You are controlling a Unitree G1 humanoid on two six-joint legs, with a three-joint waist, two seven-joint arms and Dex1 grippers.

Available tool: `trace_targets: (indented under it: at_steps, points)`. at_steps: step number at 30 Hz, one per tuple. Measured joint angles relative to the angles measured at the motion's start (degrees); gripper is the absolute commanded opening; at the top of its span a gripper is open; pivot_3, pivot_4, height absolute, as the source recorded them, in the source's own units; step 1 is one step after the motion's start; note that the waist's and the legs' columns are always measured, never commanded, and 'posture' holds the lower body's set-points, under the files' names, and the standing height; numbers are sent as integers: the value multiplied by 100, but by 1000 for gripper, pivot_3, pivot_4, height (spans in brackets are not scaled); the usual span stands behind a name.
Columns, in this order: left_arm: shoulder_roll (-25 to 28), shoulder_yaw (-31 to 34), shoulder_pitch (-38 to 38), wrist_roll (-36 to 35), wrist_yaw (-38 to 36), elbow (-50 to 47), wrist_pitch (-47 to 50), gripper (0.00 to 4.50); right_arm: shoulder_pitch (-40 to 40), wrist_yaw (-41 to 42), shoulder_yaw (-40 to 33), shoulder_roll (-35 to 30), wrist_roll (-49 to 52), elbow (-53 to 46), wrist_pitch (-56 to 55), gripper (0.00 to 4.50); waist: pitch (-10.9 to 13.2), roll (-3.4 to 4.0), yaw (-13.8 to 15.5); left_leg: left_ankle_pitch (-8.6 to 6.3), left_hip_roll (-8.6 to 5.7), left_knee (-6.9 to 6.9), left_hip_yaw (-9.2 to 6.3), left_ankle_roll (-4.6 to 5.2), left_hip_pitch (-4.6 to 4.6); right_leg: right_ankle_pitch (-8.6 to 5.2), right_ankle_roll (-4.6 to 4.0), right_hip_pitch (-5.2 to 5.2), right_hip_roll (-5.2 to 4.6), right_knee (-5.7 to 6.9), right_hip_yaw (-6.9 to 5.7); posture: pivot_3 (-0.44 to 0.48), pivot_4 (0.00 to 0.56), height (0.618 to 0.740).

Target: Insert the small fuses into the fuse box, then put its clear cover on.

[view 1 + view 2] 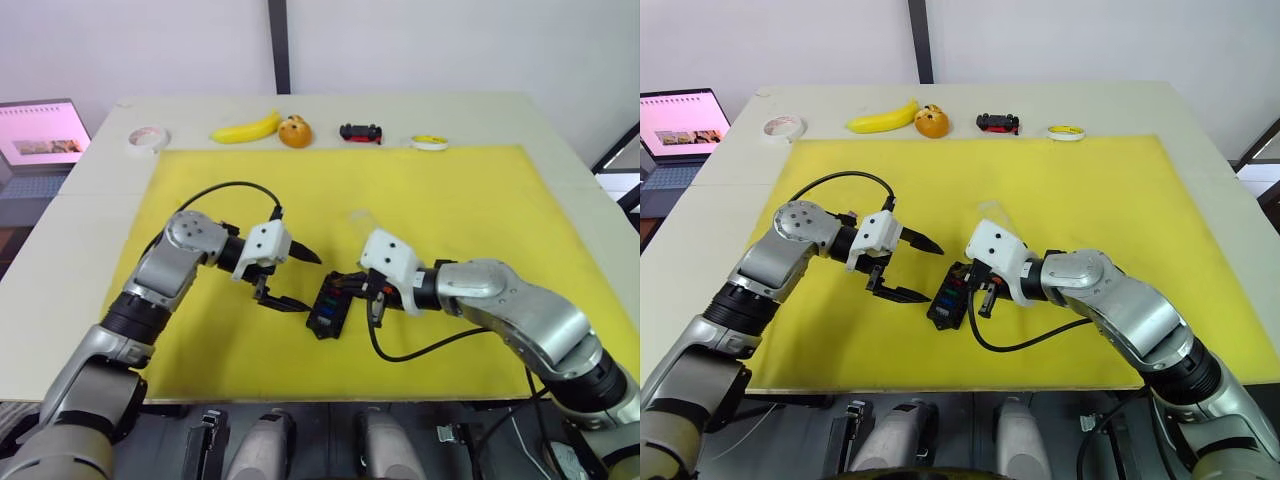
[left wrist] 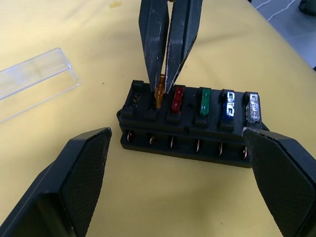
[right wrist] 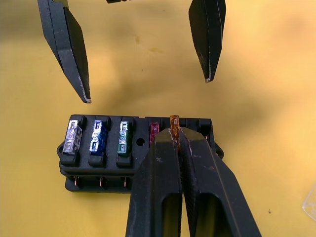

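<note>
The right gripper (image 3: 174, 136) is pinched closed on an orange fuse (image 2: 159, 92), held upright at a slot of the fuse box (image 1: 327, 307) on the yellow mat (image 1: 480, 200). Four fuses are seated: red, green, blue, grey. The left gripper (image 1: 295, 280) is spread wide beside the box. One clear cover (image 2: 34, 79) lies beyond.

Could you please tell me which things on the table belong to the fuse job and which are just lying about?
Job:
- small black plastic fuse box
- orange blade fuse, pinched by right gripper
- red, green, blue, grey seated fuses
- clear rectangular plastic cover

Lying about:
- yellow banana
- orange bun
- black-and-red toy car
- two tape rolls
- laptop
</note>
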Motion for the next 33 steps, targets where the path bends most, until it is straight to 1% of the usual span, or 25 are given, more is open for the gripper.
trace_targets:
  at_steps: [7,11,16,33]
  points:
    - [-10,0,0,4,0,0,1,4462,-33,36,-105,111,-20,44,102,0,0,0,-2,0,0,2,0,0,0,0,0,0,0,3,0,0,150,740]
    - [-13,0,-1,5,-1,0,2,4462,-272,105,-279,132,83,-32,301,0,0,0,-3,0,0,4,0,0,0,0,0,-2,0,10,0,0,150,740]
    - [-17,0,-1,10,-3,0,2,4462,-336,147,-272,143,86,-41,379,0,0,0,-1,0,-2,4,1,0,0,0,0,-3,-2,12,1,0,150,740]
    - [-23,1,62,48,23,-104,3,4462,16,133,-119,225,-292,74,215,0,0,0,-10,0,-2,9,3,0,0,0,0,-6,-2,23,3,0,150,740]
